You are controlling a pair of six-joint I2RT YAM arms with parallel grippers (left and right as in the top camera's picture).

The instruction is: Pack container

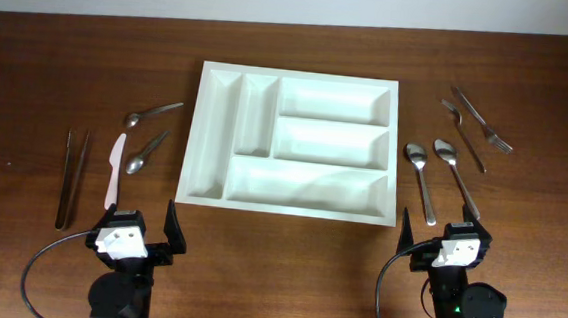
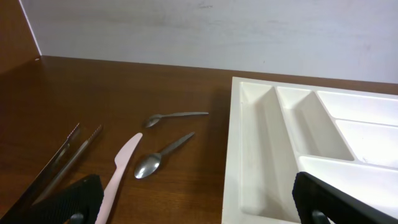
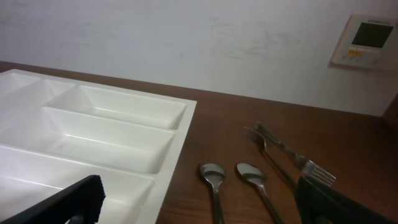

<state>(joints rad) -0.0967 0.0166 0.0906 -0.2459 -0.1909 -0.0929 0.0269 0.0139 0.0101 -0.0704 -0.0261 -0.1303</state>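
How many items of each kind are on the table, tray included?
Spoons: 4
Forks: 2
White plastic knife: 1
Metal tongs: 1
White tray: 1
Total: 9

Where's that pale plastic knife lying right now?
In the overhead view the plastic knife lies left of the white tray, between the metal tongs and a small spoon.
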